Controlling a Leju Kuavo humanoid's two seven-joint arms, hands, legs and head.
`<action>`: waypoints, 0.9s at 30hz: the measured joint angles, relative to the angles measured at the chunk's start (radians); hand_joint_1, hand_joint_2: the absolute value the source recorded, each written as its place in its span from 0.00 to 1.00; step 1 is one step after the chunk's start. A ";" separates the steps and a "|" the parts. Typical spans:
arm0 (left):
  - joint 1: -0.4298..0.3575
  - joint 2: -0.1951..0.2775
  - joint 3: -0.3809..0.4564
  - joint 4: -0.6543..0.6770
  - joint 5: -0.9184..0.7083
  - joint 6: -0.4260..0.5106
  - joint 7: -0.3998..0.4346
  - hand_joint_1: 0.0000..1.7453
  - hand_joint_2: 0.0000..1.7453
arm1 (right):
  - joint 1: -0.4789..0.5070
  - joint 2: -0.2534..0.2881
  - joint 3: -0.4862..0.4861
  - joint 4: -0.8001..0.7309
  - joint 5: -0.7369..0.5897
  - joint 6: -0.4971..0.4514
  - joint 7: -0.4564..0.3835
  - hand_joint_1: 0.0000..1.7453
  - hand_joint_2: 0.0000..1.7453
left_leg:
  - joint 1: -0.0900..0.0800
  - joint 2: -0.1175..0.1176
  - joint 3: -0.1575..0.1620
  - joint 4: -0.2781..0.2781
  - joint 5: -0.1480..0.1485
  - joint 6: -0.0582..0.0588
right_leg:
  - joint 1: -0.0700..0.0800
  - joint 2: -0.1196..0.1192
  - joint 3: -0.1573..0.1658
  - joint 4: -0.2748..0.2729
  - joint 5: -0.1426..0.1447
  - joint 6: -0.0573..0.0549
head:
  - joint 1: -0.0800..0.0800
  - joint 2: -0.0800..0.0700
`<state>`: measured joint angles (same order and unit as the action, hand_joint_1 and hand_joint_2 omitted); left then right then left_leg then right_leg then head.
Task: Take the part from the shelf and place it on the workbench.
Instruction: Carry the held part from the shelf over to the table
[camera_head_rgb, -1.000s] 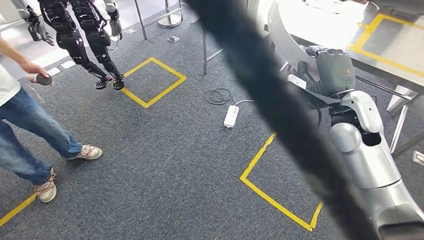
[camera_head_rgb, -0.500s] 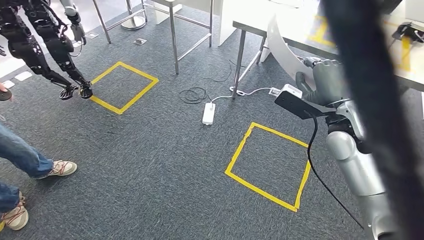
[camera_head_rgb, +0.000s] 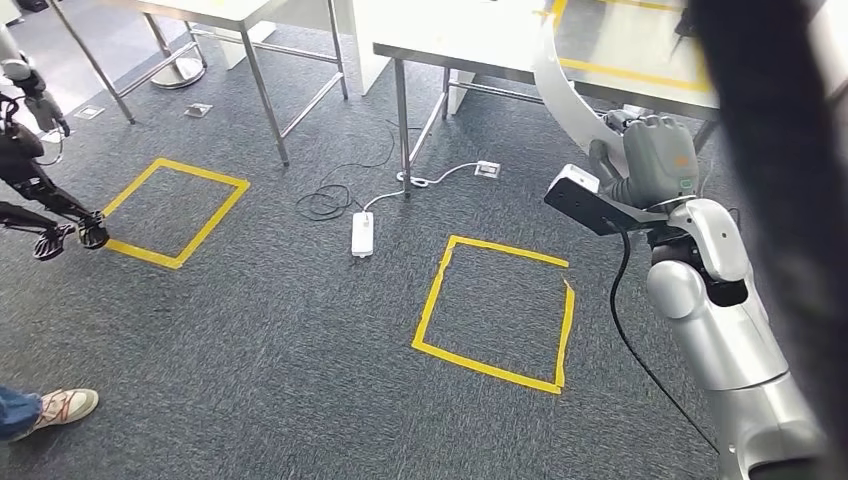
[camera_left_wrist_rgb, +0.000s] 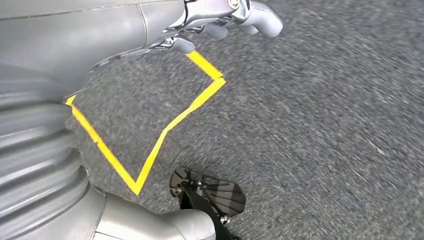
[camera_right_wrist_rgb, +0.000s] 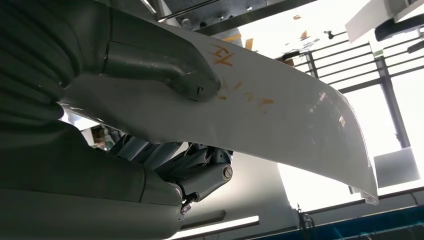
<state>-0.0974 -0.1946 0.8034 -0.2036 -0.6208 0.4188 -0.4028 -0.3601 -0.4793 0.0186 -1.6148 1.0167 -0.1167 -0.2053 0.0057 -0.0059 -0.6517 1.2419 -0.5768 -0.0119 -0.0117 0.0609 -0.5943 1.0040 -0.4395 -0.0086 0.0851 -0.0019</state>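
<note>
The part (camera_head_rgb: 562, 85) is a long curved white panel, and my right hand (camera_head_rgb: 655, 155) grips its lower end at chest height on the right. In the right wrist view the thumb (camera_right_wrist_rgb: 165, 65) presses on the panel (camera_right_wrist_rgb: 280, 115), which carries orange scribbles. The workbench (camera_head_rgb: 480, 45), a pale table marked with yellow tape, stands just beyond the panel's upper end. My left hand (camera_left_wrist_rgb: 165, 25) hangs over the grey carpet holding nothing, its fingers (camera_left_wrist_rgb: 250, 12) stretched out away from the thumb.
A yellow tape square (camera_head_rgb: 495, 310) marks the carpet in front of me, with another (camera_head_rgb: 175, 210) at the left. A white power strip (camera_head_rgb: 362, 233) and cables lie near the table legs (camera_head_rgb: 401, 120). Another robot's legs (camera_head_rgb: 30, 190) and a person's shoe (camera_head_rgb: 60, 405) are at left. A dark blurred band (camera_head_rgb: 780, 200) crosses the right.
The camera has turned toward the workbench, so the floor marks and power strip slid left in the picture and the person slipped almost out of frame. My right hand still holds the panel.
</note>
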 joint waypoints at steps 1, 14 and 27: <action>0.000 0.000 0.000 0.000 0.000 0.000 -0.001 0.00 1.00 | 0.000 0.001 -0.001 -0.001 -0.001 0.002 -0.001 1.00 1.00 | 0.004 -0.021 0.030 -0.068 0.035 -0.001 | -0.002 0.014 -0.001 0.004 -0.002 0.004 | 0.000 0.000; 0.008 0.005 0.000 0.000 -0.004 0.002 -0.010 0.00 1.00 | 0.012 -0.001 -0.020 -0.003 -0.019 0.007 -0.013 1.00 1.00 | 0.001 0.045 0.088 -0.205 0.075 0.048 | -0.005 -0.057 -0.159 0.284 -0.103 0.058 | 0.007 0.000; 0.005 0.002 0.000 0.000 -0.004 0.002 -0.011 0.00 1.00 | 0.007 0.006 -0.019 0.001 -0.021 -0.022 -0.036 1.00 1.00 | -0.002 0.011 -0.001 0.023 -0.060 0.000 | -0.002 -0.054 -0.008 -0.001 0.001 0.000 | 0.006 0.000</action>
<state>-0.0923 -0.1925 0.8034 -0.2037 -0.6252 0.4208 -0.4135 -0.3536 -0.4737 -0.0009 -1.6137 0.9955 -0.1389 -0.2414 0.0033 0.0048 -0.6528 1.2653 -0.6366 -0.0119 -0.0138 0.0069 -0.6028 1.0031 -0.4380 -0.0089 0.0916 -0.0019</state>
